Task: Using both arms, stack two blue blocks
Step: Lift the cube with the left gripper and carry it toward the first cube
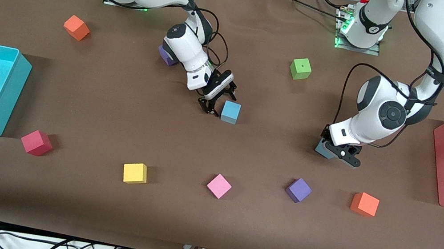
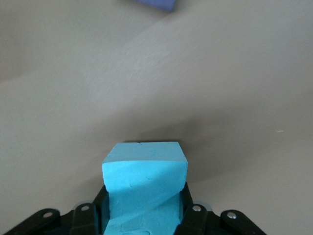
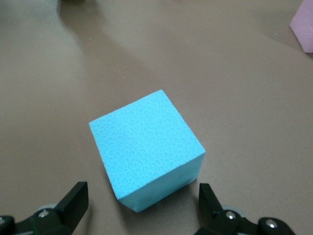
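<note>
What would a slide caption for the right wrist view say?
Right gripper, jaws open, poised beside a blue block on the table.

The brown table [image 1: 99,212] carries two bins: a cyan bin [image 1: 5,97] at 9 o'clock and a pink bin [image 1: 440,152] at 3 o'clock. One blue block [image 1: 231,112] lies near the centre. Along 6 o'clock lie a red cube [image 1: 36,142], a yellow cube [image 1: 135,173], a pink cube [image 1: 219,186], a purple cube [image 1: 298,189] and an orange cube [image 1: 364,204]. A green cube [image 1: 300,68] lies toward 1 o'clock.
</note>
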### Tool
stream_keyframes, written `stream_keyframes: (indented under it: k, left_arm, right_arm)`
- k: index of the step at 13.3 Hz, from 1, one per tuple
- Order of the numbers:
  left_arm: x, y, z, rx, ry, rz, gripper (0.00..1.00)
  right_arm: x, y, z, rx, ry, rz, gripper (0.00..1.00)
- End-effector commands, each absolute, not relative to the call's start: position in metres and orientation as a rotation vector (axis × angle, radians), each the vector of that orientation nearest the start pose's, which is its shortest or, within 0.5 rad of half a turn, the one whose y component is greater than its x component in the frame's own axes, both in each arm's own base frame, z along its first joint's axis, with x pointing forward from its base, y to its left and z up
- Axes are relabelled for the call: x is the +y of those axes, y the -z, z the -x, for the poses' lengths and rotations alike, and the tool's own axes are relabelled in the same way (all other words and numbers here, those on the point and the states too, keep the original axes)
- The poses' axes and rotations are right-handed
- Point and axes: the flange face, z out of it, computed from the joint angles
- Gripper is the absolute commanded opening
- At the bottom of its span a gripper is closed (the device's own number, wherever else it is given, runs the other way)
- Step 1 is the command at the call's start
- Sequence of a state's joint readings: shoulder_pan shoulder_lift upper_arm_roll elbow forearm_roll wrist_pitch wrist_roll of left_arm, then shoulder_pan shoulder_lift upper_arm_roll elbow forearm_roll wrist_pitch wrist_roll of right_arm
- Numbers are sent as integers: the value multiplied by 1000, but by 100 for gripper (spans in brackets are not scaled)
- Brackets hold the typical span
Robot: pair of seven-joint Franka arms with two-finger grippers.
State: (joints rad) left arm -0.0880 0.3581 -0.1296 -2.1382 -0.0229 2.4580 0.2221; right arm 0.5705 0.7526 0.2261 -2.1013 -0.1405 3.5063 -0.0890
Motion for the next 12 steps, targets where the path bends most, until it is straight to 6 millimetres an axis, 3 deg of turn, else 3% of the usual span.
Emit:
stream_keyframes:
  k: [1,5,7,12]
  left_arm:
    - [-147,-274,-562,629,-103,3157,16]
    - [-210,-308,-557,521,-116,3201,16]
    - [-228,-320,-561,485,-81,3222,16]
    - [-294,-333,-557,312,-75,3300,13]
  right_arm:
    - [437,-138,-411,-1220,831,2371,100]
    - [434,-138,-412,-1262,840,2362,100]
    - [435,-138,-412,-1285,847,2353,100]
    - [431,-138,-416,-1344,865,2337,100]
